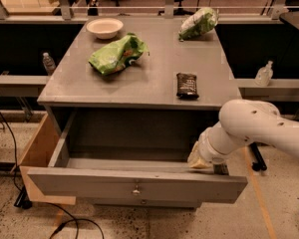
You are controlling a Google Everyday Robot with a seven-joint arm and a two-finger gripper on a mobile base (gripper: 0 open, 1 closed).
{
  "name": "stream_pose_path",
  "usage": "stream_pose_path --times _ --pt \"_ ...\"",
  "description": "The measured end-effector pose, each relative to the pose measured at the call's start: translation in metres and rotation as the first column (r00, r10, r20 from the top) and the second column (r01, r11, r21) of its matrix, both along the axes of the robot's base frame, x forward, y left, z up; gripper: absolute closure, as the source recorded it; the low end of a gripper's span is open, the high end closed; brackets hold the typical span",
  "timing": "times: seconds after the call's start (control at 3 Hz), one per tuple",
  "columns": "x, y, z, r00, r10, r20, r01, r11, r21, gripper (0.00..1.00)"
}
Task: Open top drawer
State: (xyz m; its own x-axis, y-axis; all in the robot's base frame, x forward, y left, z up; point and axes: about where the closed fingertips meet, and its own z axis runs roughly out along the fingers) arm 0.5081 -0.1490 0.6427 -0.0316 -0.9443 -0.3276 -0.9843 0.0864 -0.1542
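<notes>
The grey worktop point(154, 78) fills the middle of the view, and the top drawer point(89, 185) stands pulled well out from under its front edge, the grey inside open to view and apparently bare. The white arm point(254, 126) reaches in from beyond the worktop's right edge and bends down below the front right corner.

On the worktop, a crumpled green bag point(117, 54) lies towards the back left, and a second bag point(198, 23) sits near the back right corner. A pale bowl point(104, 27) rests by the back left corner, and a dark packet point(187, 85) lies near the front edge, right of centre. None of them overhangs the drawer.

The small round knob point(136, 189) sits at the centre of the drawer's front panel, with nothing on it. The tool point(217, 167) is low at the drawer's right end, just behind the front panel and well away from the knob. It is closed, but whether it has hold of anything cannot be told from here.

The drawer looks close to fully open, so the task seems nearly done. Any remaining pull is best kept straight out from the worktop's front edge. A push from one end could skew the drawer on its runners. Lifting the tool clear of the panel's top edge before retreating should avoid dragging it sideways.
</notes>
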Motion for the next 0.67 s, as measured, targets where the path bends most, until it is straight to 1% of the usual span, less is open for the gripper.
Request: stream_pose_path --times 0.33,0.67 --pt "-0.011 0.010 -0.013 0.9982 0.047 -0.037 -0.049 0.998 -0.036 1.00" --pt "-0.031 0.022 -0.016 0.9914 0.107 -0.075 -0.111 0.992 -0.059 1.00"
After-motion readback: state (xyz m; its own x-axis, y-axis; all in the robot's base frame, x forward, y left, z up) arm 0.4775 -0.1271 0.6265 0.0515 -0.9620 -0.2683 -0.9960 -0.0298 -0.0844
